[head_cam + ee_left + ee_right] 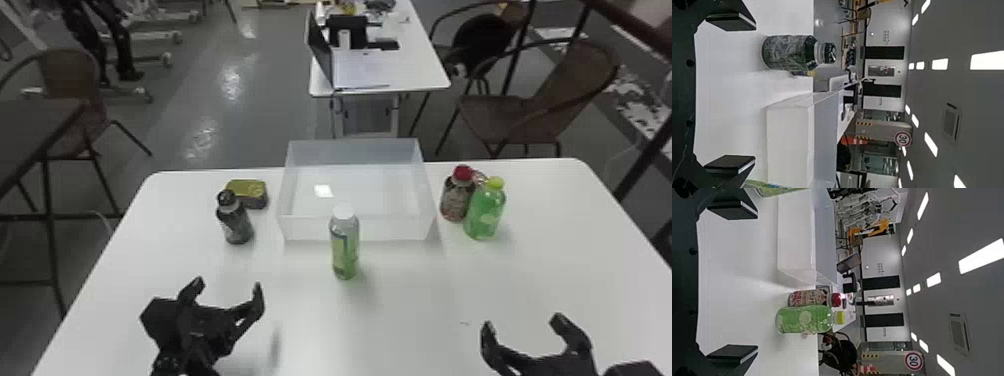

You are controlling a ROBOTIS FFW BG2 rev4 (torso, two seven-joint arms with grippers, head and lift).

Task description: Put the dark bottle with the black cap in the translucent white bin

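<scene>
Right gripper and left gripper have jaws apart; the dark bottle stands beside the translucent bin.

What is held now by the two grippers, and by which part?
Nothing is held: the left gripper and right gripper are both open and empty.

The black-capped dark bottle stands upright on the white surface, at eight o'clock from the open-topped, translucent white bin.
</scene>
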